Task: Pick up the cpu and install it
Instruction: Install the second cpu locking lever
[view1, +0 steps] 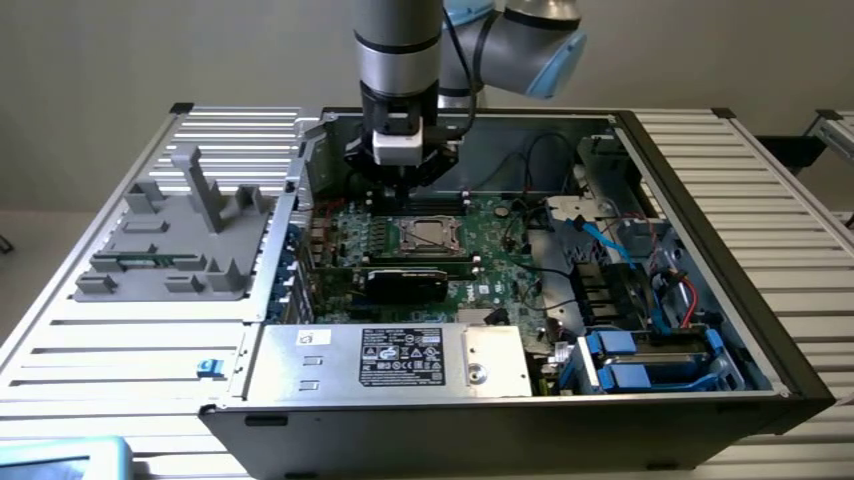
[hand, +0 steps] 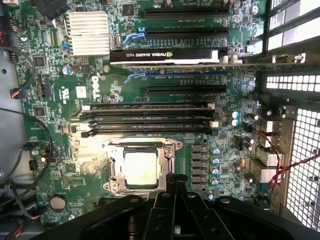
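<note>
The cpu (view1: 427, 236) (hand: 140, 168), a flat square chip with a shiny silver top, lies in its metal-framed socket (hand: 114, 170) on the green motherboard (hand: 75, 165) inside the open computer case (view1: 707, 250). My gripper (view1: 400, 186) (hand: 175, 184) hangs just above the board, at the socket's far edge in the exterior view. Its black fingers (hand: 169, 200) are pressed together, shut, with nothing between them. The chip sits flat and is not touched by the gripper.
Several black memory slots (hand: 147, 117) and a black graphics card (view1: 407, 280) (hand: 165, 55) lie beside the socket. A silver power supply (view1: 387, 358) fills the case front. Cables (view1: 601, 240) and blue drive bays (view1: 641, 360) sit at the exterior view's right, a grey fixture (view1: 180, 240) at its left.
</note>
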